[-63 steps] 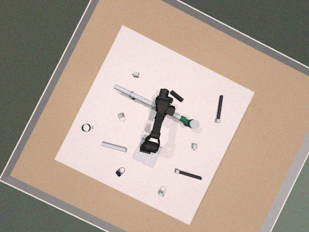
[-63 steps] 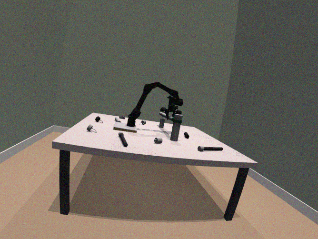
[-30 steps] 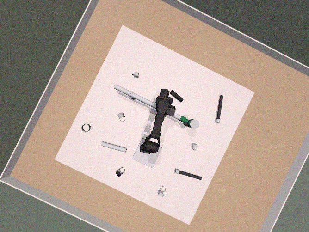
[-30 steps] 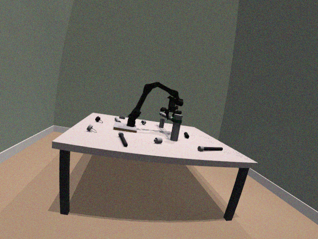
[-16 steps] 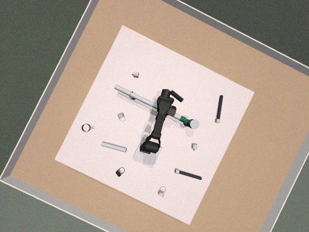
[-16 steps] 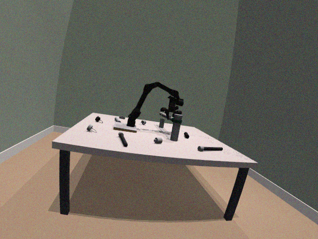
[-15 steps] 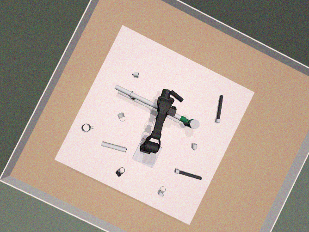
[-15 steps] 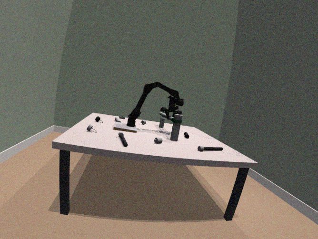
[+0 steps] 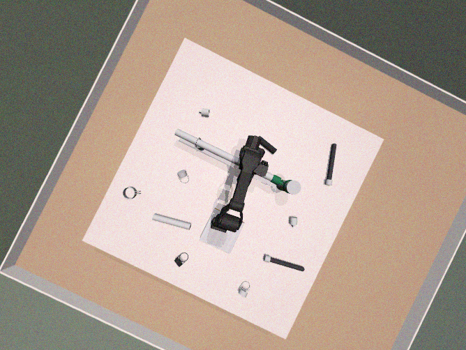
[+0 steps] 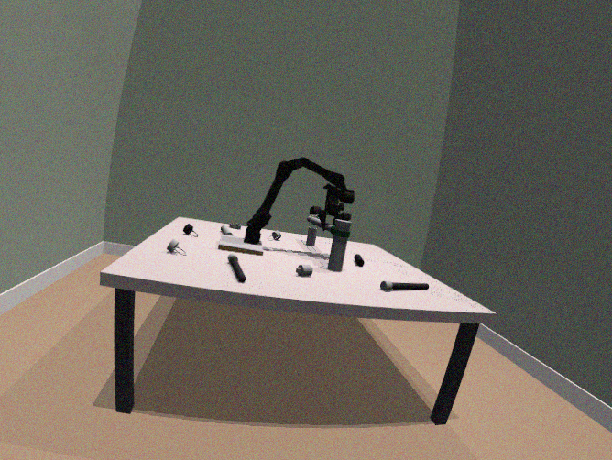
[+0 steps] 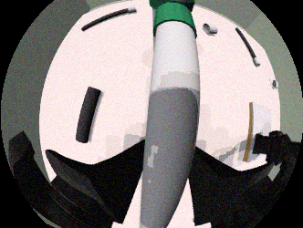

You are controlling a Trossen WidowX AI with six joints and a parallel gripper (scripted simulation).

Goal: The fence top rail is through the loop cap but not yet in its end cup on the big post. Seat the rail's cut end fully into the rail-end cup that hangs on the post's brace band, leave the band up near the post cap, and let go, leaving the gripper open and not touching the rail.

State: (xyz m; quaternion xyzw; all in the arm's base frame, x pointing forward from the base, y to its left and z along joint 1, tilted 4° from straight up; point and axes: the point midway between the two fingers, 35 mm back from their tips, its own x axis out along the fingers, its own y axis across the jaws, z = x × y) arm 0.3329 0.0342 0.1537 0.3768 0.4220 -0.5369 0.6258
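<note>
The grey rail (image 9: 218,150) (image 11: 171,123) runs level above the table, through the loop cap on the small post (image 10: 311,237) to the big post (image 9: 292,187) (image 10: 337,254). The green rail-end cup (image 9: 277,179) (image 11: 174,19) hangs on the big post's band, which sits just under the post cap. In the wrist view the rail's end enters the cup's mouth; how deep it sits inside is hidden. My gripper (image 11: 166,146) is shut on the rail between the two posts, nearer the big post, with one black finger on each side. The arm hides the fingers in the top view.
A black tube (image 9: 267,144) (image 11: 88,115) lies beside the rail. Two black rods (image 9: 331,163) (image 9: 286,263) with pale ends lie beyond the big post. A small grey fitting (image 9: 293,220) (image 10: 305,269) lies near it. A grey tube (image 9: 171,221) and several loose fittings lie around the arm's base.
</note>
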